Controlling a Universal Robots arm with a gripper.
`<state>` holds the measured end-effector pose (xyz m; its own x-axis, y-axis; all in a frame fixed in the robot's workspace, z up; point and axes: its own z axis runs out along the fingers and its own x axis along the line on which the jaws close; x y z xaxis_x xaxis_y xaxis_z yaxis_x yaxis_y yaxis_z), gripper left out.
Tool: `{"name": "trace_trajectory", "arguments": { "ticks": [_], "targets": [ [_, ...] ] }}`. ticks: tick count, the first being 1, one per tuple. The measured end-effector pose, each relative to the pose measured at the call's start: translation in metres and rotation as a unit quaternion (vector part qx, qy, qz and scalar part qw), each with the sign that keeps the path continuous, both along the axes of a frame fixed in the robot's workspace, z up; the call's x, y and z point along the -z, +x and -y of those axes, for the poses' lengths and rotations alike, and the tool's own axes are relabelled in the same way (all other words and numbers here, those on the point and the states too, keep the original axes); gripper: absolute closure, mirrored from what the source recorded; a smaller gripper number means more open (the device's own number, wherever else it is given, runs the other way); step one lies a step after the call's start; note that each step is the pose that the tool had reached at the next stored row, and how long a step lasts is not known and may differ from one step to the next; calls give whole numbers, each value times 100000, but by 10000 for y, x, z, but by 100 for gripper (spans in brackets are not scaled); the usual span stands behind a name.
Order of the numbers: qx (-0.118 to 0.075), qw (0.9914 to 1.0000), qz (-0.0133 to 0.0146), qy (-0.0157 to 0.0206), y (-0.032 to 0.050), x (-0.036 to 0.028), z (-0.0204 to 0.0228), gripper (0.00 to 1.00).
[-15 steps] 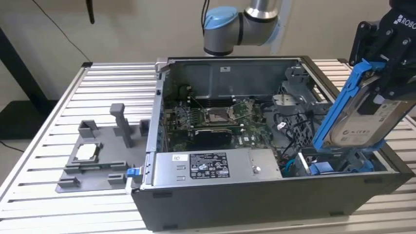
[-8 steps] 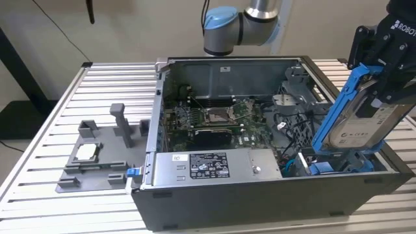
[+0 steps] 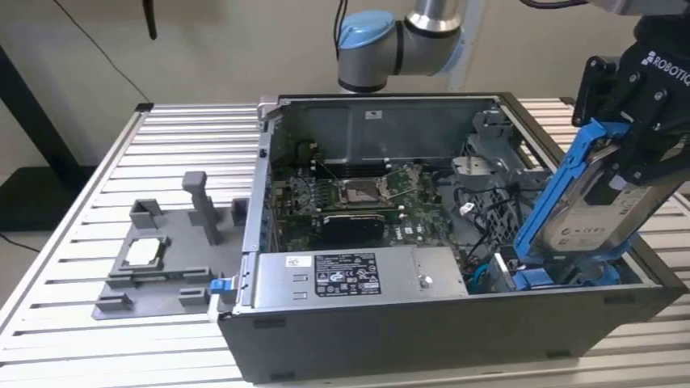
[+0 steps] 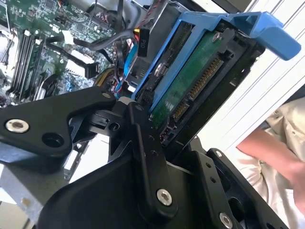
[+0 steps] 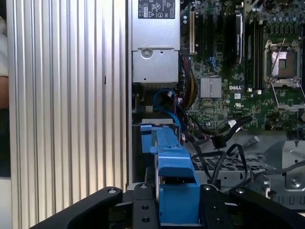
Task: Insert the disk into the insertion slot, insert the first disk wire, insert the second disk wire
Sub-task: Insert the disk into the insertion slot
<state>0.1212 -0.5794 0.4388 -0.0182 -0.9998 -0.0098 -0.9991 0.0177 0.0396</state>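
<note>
Overall: we list the items from the exterior view's left to its right.
table: slatted metal top; we find the fixture and the case standing on it.
fixture: grey tray with upright posts, on the left part of the table.
case: open-topped computer case, at the centre and right, apart from the fixture.
power supply: grey box with a sticker, along the near wall of the case.
motherboard: flat on the case floor, behind the power supply.
arm: grey and blue joint, behind the far wall of the case.
wires: black and blue, loose over the case floor, right of the motherboard.
slot: grey metal bay in the near right corner of the case, just right of the power supply.
disk: in its blue carrier, steeply tilted, upper end leaning right, lower end down at the mouth of the slot. We cannot tell how deep it sits.
gripper: black, above the right wall of the case. In both wrist views we see the fingers clamped across the disk near its upper end.
person: an arm in a light sleeve, beyond the table edge in the second wrist view.
</note>
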Motion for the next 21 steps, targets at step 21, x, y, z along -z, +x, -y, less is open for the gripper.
{"name": "trace_trajectory", "arguments": {
  "ticks": [21],
  "targets": [
    [-49,99986,0,1702,2,213,0,68]
  ]
}}
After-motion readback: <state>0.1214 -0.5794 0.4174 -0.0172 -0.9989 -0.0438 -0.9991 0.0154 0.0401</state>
